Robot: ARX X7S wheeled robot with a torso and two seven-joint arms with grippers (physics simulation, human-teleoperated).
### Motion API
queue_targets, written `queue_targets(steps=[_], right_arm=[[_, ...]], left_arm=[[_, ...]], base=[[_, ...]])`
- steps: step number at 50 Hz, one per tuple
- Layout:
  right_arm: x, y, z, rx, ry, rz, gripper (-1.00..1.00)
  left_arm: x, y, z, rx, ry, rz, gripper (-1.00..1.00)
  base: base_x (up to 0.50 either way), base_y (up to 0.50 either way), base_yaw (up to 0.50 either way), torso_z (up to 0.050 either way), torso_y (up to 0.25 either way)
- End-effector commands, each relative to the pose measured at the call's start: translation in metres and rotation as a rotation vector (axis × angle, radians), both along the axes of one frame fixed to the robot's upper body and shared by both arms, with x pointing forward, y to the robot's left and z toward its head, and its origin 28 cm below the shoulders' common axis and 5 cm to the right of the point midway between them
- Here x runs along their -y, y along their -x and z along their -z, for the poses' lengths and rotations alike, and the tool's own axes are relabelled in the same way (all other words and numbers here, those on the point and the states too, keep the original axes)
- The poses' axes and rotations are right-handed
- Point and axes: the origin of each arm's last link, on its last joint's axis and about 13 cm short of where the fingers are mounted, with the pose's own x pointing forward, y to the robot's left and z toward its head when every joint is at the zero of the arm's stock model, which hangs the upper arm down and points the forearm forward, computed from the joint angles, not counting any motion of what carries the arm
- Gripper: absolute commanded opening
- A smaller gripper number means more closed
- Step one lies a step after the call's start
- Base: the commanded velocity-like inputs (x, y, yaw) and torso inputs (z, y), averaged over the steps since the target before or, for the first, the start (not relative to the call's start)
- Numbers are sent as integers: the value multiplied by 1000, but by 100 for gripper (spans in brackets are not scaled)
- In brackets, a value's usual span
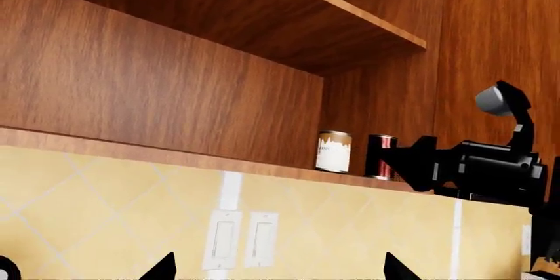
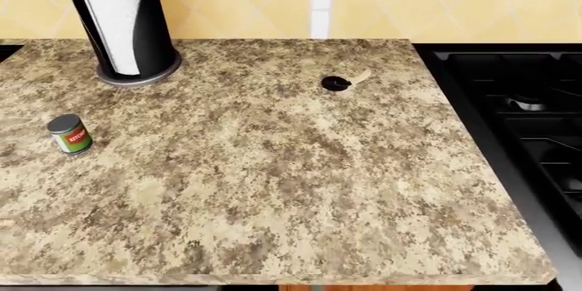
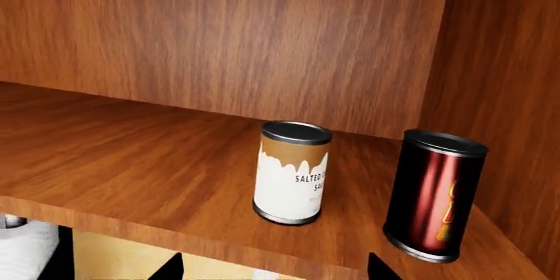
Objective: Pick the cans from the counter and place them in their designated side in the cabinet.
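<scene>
The left wrist view looks up at the cabinet point(image 1: 175, 83). The white can point(image 1: 334, 152) stands on its bottom shelf point(image 1: 131, 149), near a dark red can point(image 1: 381, 156). The right gripper point(image 1: 418, 162) is just beside the red can; its jaws are wide open. The left gripper point(image 1: 280, 270) shows only two black tips, set wide apart.

The head view shows the counter point(image 2: 272, 168). The green can point(image 2: 69, 133) stands at its left side. A paper towel holder point(image 2: 118, 18) stands far back. The stove point(image 2: 518, 114) is on the right.

The right wrist view shows both shelf cans upright and apart, the white one point(image 3: 292, 172) left of the red one point(image 3: 434, 195). Two finger tips point(image 3: 166, 268) sit wide apart, holding nothing.
</scene>
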Motion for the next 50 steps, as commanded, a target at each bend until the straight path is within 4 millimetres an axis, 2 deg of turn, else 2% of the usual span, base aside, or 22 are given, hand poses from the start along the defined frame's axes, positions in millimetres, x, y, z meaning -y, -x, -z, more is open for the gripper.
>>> queue_targets(steps=[1,29,30,44,48,50], right_arm=[[0,0,0,0,0,0,100],[0,0,0,0,0,0,100],[15,7,-9,107,17,83,100],[7,0,-7,100,-3,-206,100],[7,-11,0,64,-15,-244,100],[8,-13,15,43,-24,-255,100]], left_arm=[[0,1,0,0,0,0,100],[0,-1,0,-6,2,-4,100],[0,-1,1,-7,3,-4,100],[0,-7,6,-31,20,5,100],[1,-12,10,-40,26,10,100],[2,-13,11,-44,27,12,100]], base=[[-133,0,0,0,0],[-122,16,0,0,0],[0,148,0,0,-20],[0,150,0,0,0],[0,150,0,0,0],[0,150,0,0,0]])
